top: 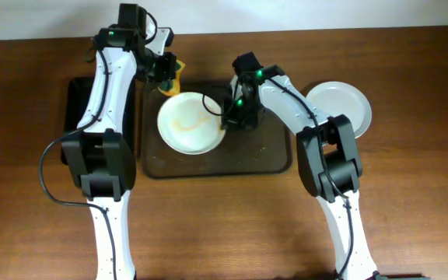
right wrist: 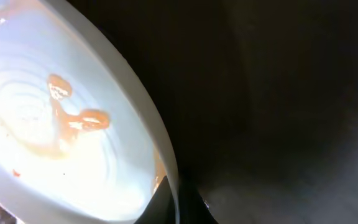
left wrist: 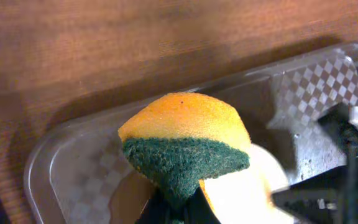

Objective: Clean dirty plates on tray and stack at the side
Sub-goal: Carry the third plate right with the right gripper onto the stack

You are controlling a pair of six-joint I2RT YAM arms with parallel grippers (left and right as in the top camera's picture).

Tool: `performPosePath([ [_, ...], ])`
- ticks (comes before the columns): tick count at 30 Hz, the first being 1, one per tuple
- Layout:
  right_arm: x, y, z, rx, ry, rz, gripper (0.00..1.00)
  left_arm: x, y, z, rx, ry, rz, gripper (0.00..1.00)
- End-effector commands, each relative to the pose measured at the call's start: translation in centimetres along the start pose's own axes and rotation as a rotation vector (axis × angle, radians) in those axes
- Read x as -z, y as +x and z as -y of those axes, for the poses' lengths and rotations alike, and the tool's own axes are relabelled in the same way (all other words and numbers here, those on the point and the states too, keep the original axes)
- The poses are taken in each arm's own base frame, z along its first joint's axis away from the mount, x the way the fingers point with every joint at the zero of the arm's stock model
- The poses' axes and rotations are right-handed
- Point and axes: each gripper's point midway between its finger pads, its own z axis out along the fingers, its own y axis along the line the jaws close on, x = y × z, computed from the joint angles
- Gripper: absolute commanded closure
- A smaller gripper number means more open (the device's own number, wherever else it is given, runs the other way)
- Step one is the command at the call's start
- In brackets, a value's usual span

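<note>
You're at the stacking step: your right claw (top: 229,117) is clamped on the rim of the smeared white plate (top: 189,123), which sits in the tray (top: 274,159) just beside your left claw (top: 166,72), itself clamped on the sponge (left wrist: 185,140), so next carry that plate over to the other plate on the right.

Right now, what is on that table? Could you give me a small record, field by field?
left tool: shut on the sponge, orange with a green scrub face, over the tray's corner
right tool: shut on the dirty plate's rim
dirty plate: white, orange-brown smears, on the tray
tray: dark brown, between the arms
side plate: white, no smears visible, on the table outside the tray
black tray: beside the brown one, partly hidden by the left arm
</note>
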Motion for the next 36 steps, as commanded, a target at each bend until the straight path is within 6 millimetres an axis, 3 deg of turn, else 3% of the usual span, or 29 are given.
performPosePath([
  [1, 7.3, -2.0, 3.5, 0.013, 0.341, 0.227, 0.96, 0.1, 0.2, -0.1, 0.022, -0.001, -0.013, 1.0],
  [3, 11.3, -2.1, 4.4, 0.013, 0.47, 0.317, 0.96, 0.0, 0.5, -0.2, 0.026, 0.0, -0.024, 1.0],
  [4, 15.9, -1.8, 4.7, 0.013, 0.574, 0.411, 0.96, 0.0, 0.7, -0.1, 0.029, 0.0, -0.032, 1.0],
  [6, 21.3, -0.7, 4.4, 0.015, 0.665, 0.517, 0.96, 0.0, 0.8, -0.2, 0.03, 0.0, -0.034, 1.0],
  [9, 25.3, 0.6, 3.6, 0.044, 0.829, 0.634, 0.96, 0.0, 0.9, -0.1, 0.031, 0.0, -0.039, 1.0],
  [11, 28.0, 2.0, 2.4, 0.038, 1.058, 0.787, 0.96, 0.0, 1.0, -0.2, 0.033, 0.0, -0.042, 1.0],
  [12, 28.7, 2.6, 1.4, 0.055, 1.12, 0.843, 0.96, 0.0, 1.0, -0.1, 0.033, 0.001, -0.045, 1.0],
  [15, 31.1, 5.4, -4.1, 0.158, 1.293, 1.104, 0.96, 0.0, 1.0, -0.3, 0.031, -0.015, -0.045, 1.0],
  [18, 31.8, 7.6, -8.2, 0.258, 1.343, 1.258, 0.96, 0.0, 1.2, -0.8, 0.032, -0.043, -0.053, 1.0],
  [20, 32.1, 8.2, -9.4, 0.288, 1.356, 1.303, 0.96, 0.0, 1.2, -0.8, 0.032, -0.043, -0.053, 1.0],
  [27, 31.8, 8.2, -9.3, 0.251, 1.309, 1.323, 0.96, 0.1, 1.2, -1.1, 0.036, -0.046, -0.051, 1.0],
  [29, 30.8, 7.3, -7.4, 0.175, 1.24, 1.252, 0.96, 0.3, 1.2, -1.2, 0.038, -0.053, -0.051, 1.0],
  [30, 29.9, 6.4, -5.1, 0.107, 1.191, 1.148, 0.96, 1.4, 0.9, -1.6, 0.046, -0.058, -0.037, 1.0],
  [31, 29.5, 5.6, -2.5, 0.023, 1.142, 1.05, 0.96, 2.8, 0.6, -1.9, 0.055, -0.064, -0.022, 1.0],
  [33, 29.6, 3.9, 4.6, -0.182, 1.033, 0.828, 0.96, 7.1, 0.2, -4.1, 0.093, -0.118, 0.029, 1.0],
  [34, 29.5, 3.6, 6.8, -0.227, 0.997, 0.754, 0.96, 8.1, 0.4, -5.2, 0.103, -0.167, 0.032, 1.0],
  [36, 30.7, 2.8, 13.2, -0.377, 0.879, 0.622, 0.96, 10.0, 1.8, -9.2, 0.162, -0.34, 0.0, 1.0],
])
